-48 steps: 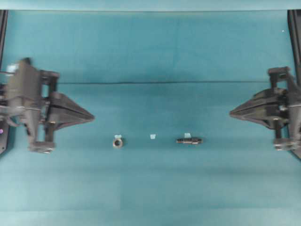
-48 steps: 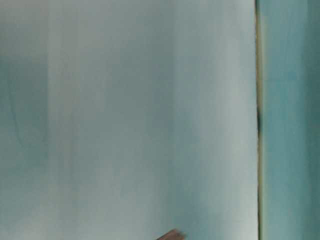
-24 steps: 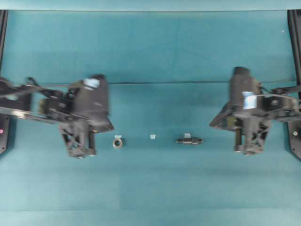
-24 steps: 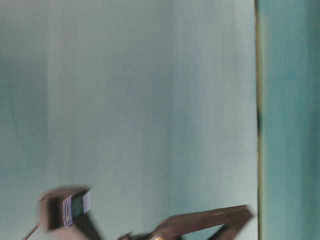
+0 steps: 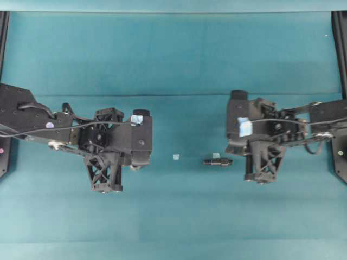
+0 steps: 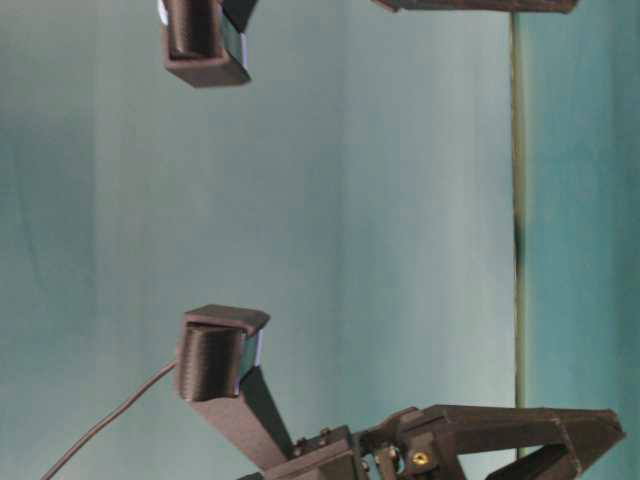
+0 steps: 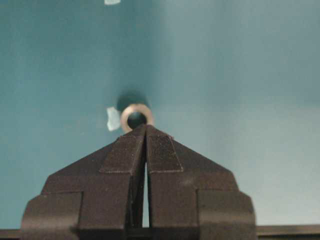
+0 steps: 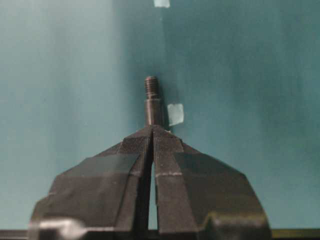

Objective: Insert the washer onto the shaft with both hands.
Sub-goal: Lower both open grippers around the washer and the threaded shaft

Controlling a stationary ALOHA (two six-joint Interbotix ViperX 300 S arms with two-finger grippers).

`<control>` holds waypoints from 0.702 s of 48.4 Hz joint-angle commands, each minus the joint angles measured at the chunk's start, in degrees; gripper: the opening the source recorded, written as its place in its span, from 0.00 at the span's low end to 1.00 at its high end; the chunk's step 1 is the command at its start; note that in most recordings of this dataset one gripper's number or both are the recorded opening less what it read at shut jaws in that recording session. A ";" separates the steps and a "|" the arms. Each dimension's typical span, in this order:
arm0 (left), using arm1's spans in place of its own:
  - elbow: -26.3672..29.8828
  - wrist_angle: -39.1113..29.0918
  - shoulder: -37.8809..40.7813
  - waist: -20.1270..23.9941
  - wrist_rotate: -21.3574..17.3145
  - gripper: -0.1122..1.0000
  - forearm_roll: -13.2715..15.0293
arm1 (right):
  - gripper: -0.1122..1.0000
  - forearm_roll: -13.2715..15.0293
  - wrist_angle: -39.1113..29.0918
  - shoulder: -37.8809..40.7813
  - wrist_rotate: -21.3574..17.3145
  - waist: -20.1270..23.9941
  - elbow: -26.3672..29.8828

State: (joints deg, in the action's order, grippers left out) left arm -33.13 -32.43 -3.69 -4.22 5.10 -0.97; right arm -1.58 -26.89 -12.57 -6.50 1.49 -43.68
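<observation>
The washer (image 7: 136, 107), a small metal ring with a dark hole, lies flat on the teal cloth. My left gripper (image 7: 145, 126) is shut, and its tips cover the ring's near edge. From overhead the left gripper's body hides almost all of the washer. The shaft (image 5: 218, 161), a short dark stepped rod, lies on the cloth with its threaded end (image 8: 151, 85) pointing away from my right gripper (image 8: 152, 127). That gripper is shut with nothing held, and its tips cover the shaft's near end.
Small pale tape scraps lie by the washer (image 7: 113, 119), by the shaft (image 8: 175, 114) and midway between the two parts (image 5: 175, 157). Black frame rails run down the left (image 5: 2, 32) and right (image 5: 341, 32) edges. A fold line crosses the cloth (image 5: 184, 96).
Both arms have swung in from the table's sides toward the middle and tipped downward. The left now hangs over the washer, the right over the shaft's end. Both stayed shut.
</observation>
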 commanded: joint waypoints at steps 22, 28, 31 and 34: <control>-1.05 3.25 1.14 0.00 0.70 0.44 -0.26 | 0.11 0.26 -0.09 3.16 -0.09 0.26 1.32; -1.14 3.08 1.67 0.00 0.70 0.78 -0.18 | 0.32 0.35 -0.26 3.69 -0.18 0.26 1.14; -1.14 3.34 1.85 0.00 0.35 0.93 -0.26 | 0.47 0.35 -0.26 3.96 -0.18 0.35 0.97; -1.14 3.52 1.93 0.00 0.09 0.96 -0.18 | 0.63 0.70 -0.26 4.13 0.09 0.70 0.88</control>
State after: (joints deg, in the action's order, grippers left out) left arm -34.63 -29.36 -1.49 -4.22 5.45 -1.05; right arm -1.23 -27.33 -8.26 -6.42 1.67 -43.24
